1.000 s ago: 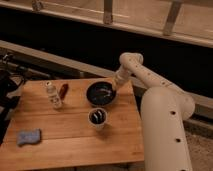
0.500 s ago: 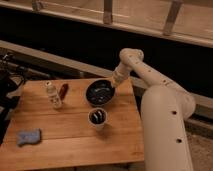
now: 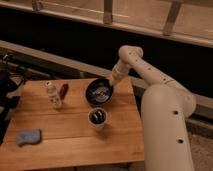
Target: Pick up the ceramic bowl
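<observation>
Ceramic bowl (image 3: 99, 92) now tilted, raised off bench (image 3: 70, 137) at far right edge. Gripper (image 3: 112, 83) on its rim, jaws clamping it. Bench wooden; dark wall behind.

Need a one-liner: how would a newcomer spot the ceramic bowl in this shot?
Start at the wooden table and look to its far right part, where the white robot arm reaches down. The gripper meets the rim of the ceramic bowl, which is tilted. It is the largest dish, glossy black with pale streaks, unlike the small white cup nearer the front.
</observation>
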Tool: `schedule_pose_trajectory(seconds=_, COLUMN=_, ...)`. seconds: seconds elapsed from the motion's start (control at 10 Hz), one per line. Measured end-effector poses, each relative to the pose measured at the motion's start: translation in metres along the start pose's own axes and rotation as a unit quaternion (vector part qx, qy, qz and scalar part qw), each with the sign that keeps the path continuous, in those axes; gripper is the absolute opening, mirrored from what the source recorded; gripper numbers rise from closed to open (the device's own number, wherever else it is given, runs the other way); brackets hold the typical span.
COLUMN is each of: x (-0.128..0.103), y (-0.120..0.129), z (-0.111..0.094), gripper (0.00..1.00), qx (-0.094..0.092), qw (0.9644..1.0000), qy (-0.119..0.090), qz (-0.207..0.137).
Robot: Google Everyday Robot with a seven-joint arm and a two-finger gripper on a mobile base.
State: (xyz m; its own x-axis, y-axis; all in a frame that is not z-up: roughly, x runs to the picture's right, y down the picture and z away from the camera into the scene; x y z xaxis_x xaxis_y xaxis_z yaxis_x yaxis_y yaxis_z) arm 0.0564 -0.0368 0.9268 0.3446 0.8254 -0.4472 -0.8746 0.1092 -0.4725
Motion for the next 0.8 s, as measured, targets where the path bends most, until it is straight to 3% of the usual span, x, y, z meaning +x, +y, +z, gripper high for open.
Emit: schedule_pose_trajectory(seconds=0.8, x=-0.013, y=0.018, z=-0.033, gripper=0.17, qx=-0.011, qw=0.9996, qy=-0.010, qz=-0.024)
